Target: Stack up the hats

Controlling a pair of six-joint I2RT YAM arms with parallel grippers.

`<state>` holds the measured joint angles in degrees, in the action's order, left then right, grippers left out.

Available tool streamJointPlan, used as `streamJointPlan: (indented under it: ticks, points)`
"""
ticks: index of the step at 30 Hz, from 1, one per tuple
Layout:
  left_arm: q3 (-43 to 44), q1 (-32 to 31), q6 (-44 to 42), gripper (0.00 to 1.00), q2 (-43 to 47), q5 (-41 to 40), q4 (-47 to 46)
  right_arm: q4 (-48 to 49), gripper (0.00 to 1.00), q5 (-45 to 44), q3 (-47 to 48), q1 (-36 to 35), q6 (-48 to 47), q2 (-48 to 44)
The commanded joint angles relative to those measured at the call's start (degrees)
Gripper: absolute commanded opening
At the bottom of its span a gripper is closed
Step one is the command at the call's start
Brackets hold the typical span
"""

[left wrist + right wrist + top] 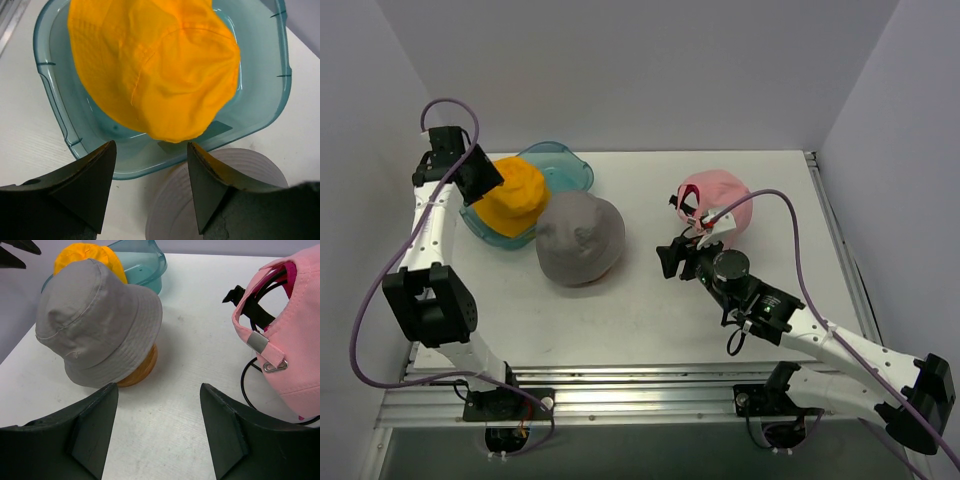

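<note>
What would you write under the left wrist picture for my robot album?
Open left gripper hovers above the yellow-orange hat lying in the teal tub, grey hat peeking in below.

**Robotics laboratory test cell.** A white table (650, 310) is boxed in on three sides by plain pale walls (620, 70). An aluminium rail (640, 392) along its near edge carries the bases of two white jointed arms. Each arm ends in a black two-finger tool, the left gripper (485, 178) and the right gripper (668, 260), and each trails a purple cable (450, 100).
</note>
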<state>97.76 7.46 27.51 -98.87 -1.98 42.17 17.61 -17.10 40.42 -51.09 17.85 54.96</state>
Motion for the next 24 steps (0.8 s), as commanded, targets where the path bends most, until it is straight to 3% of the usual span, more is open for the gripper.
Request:
streamJointPlan:
  ticks: [1,18,24]
  points:
    - [-2.82,0.71,0.62,0.67,-2.28,5.65,-7.88,0.68,0.62,-0.39,2.55,-0.41,-0.71,-0.12]
    - [-7.05,1.85,0.62,0.63,-8.0,7.25,-15.36,0.5,0.62,-0.56,2.82,-0.5,-0.88,0.15]
    - [-7.23,1.85,1.23,0.47,-9.58,8.13,-16.51,0.32,0.62,-0.65,2.82,-0.41,-0.97,0.06]
